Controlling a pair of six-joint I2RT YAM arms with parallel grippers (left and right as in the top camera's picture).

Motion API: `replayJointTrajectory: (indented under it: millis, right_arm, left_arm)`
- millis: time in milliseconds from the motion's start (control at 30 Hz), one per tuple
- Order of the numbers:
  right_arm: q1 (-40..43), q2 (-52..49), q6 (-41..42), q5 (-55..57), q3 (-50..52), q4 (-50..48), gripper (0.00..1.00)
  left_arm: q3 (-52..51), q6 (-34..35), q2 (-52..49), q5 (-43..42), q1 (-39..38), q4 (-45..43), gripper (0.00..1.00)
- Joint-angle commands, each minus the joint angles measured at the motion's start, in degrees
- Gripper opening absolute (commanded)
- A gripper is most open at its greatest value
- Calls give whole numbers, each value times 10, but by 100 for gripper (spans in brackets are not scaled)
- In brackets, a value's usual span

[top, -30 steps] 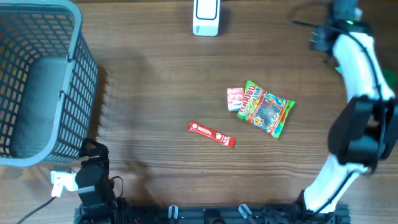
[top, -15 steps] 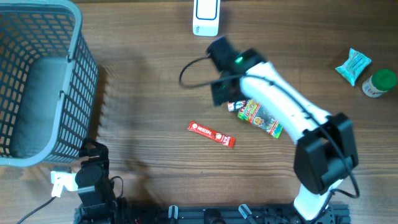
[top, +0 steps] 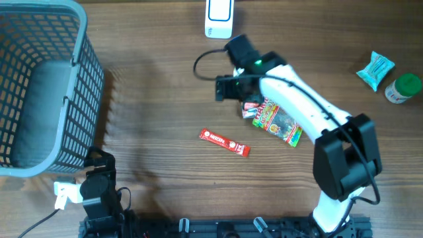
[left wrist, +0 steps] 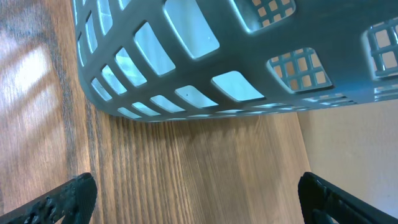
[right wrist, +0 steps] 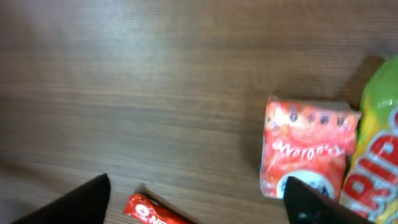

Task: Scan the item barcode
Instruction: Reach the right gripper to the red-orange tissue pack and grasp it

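Observation:
Three snack items lie mid-table: a small red packet (top: 250,109) (right wrist: 308,146), a green Haribo bag (top: 283,123) (right wrist: 380,134) and a red stick (top: 225,142) (right wrist: 154,213). The white scanner (top: 219,16) stands at the far edge. My right gripper (top: 230,89) (right wrist: 199,204) hovers open just left of the small red packet, nothing between its fingers; the right fingertip (right wrist: 311,202) overlaps the packet's lower edge in the wrist view. My left gripper (top: 99,188) (left wrist: 199,202) rests open at the near left edge, beside the basket, holding nothing.
A large grey basket (top: 39,86) (left wrist: 205,56) fills the left side of the table. A teal packet (top: 375,69) and a green-lidded bottle (top: 403,87) lie at the far right. The right arm spans from the near right to the middle.
The right arm has swung from the far right corner to the middle and now sits slightly further left over the snacks. The left arm has not moved.

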State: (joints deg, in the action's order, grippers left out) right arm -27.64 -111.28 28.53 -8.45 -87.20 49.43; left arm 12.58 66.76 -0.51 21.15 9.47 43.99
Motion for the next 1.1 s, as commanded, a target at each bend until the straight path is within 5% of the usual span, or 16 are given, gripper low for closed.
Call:
replayJointTrajectory:
  millis: [0,33,100,167,267,367,533,1067]
  right_arm:
    - [14,-4,98,-26,-8,-21,51]
    - [17,-4,162,-15,-8,-21,51]
    - [23,-4,235,-14,-8,-24,75]
    - [29,-18,287,-5,-8,-37,82]
    - [37,-39,332,14,-9,-31,79]
    - [47,-49,390,31,-10,-3,58]
    - [56,-53,463,47,-15,45,58]
    - [113,-125,462,12,-26,7,50]
  left_arm:
    - [-3,1,2,12,0,1,100]
    - [-3,1,2,12,0,1,100]
    - [-3,1,2,12,0,1,100]
    - [-3,1,2,12,0,1,100]
    - [-3,1,2,12,0,1,100]
    - [-3,1,2,12,0,1,100]
    - [-3,1,2,12,0,1,100]
    - [-3,1,2,12,0,3,100]
